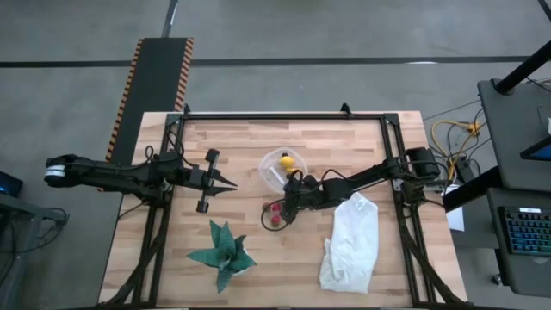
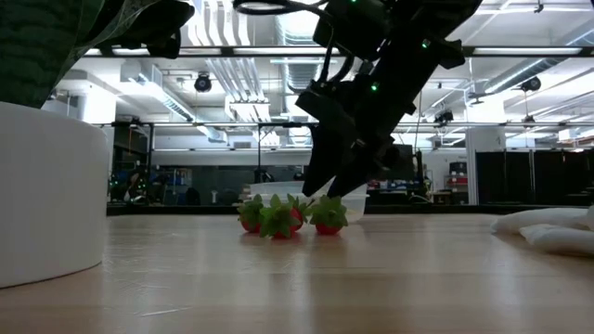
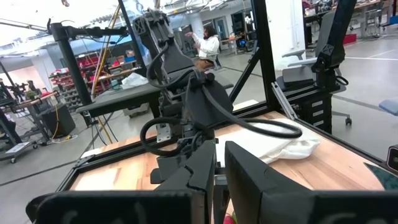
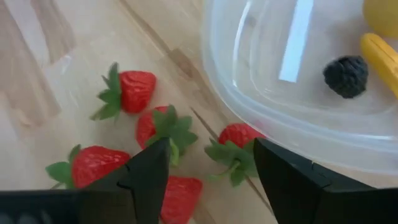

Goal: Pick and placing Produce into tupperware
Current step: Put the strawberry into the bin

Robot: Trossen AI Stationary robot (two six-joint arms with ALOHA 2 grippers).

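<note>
Right claw (image 4: 208, 168) is low over a cluster of strawberries (image 4: 163, 127) on the wooden tabletop (image 1: 284, 258), fingers spread apart with nothing between them; one berry with its green cap lies in the gap just ahead of the fingertips. Five berries are visible in the right wrist view, all loose on the wood and close together. The nearest one sits just beside the wall of the tupperware (image 4: 273, 118); contact cannot be confirmed.

Tupperware: clear tub, upright, near the middle of the tabletop towards the far edge. Inside it are a dark bumpy berry (image 4: 346, 76) and yellow pieces (image 4: 382, 53), partly cut off at the frame edge.

From the low view the right arm comes down steeply, its fingertips just above and behind the strawberries.

Left claw (image 1: 225, 183) hangs over the left part of the tabletop, well apart from the produce, fingers drawn together and empty.

Also on the tabletop: green spiky plant shape (image 1: 222, 251) near the front edge, white cloth bag (image 1: 351, 244) on the right side.
</note>
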